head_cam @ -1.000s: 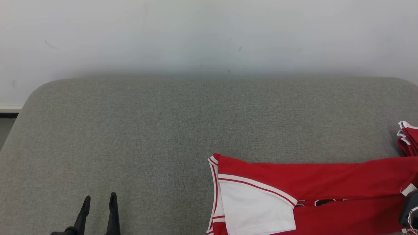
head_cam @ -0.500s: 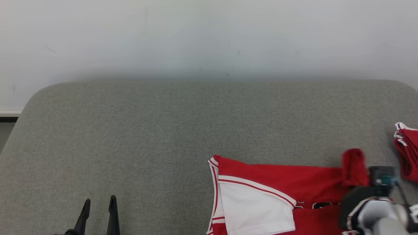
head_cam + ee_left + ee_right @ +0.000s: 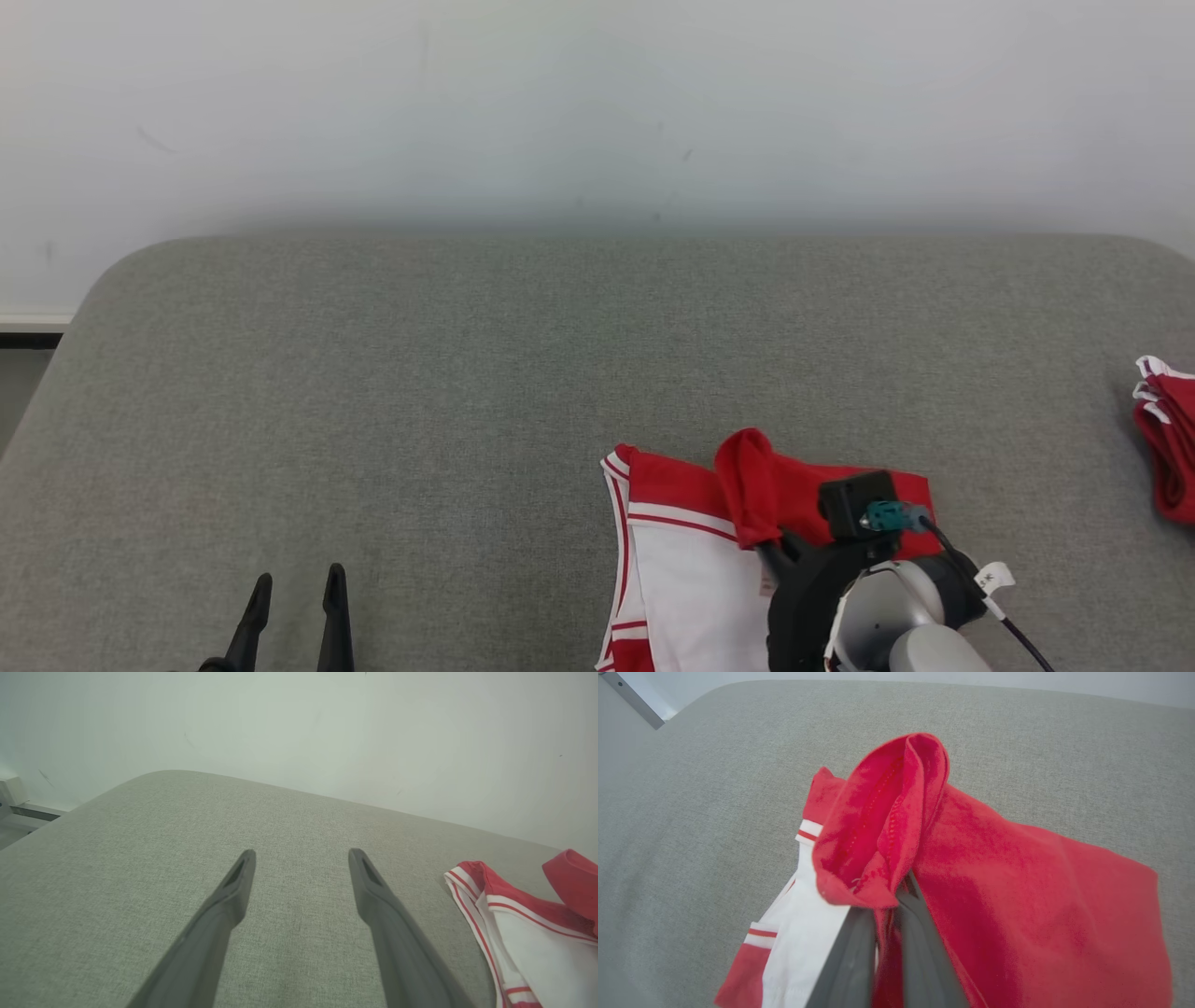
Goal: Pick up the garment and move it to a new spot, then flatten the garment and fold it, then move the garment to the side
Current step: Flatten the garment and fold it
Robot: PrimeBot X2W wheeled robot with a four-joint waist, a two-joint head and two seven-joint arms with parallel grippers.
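Note:
The garment (image 3: 677,490) is a red jersey with a white panel and red-and-white trim, lying at the lower middle of the grey padded surface (image 3: 467,373). My right gripper (image 3: 767,549) is shut on a bunched red edge of it, held up over the rest of the fabric. In the right wrist view the gripper (image 3: 891,895) pinches that red fold, with the garment (image 3: 1017,882) draped to the right beneath it. My left gripper (image 3: 295,583) stands open at the lower left, well apart from the cloth. The left wrist view shows its gripper (image 3: 301,855) holding nothing and the garment (image 3: 518,938) at the right.
A second pile of red cloth with white trim (image 3: 1162,439) lies at the right edge of the surface. A white wall (image 3: 597,112) stands right behind it. The surface's rounded left corner drops to the floor (image 3: 14,373).
My right gripper has swung leftwards with the garment's red edge, drawing the right part of the cloth over toward the white panel. The left gripper has stayed put; the camera shifted slightly.

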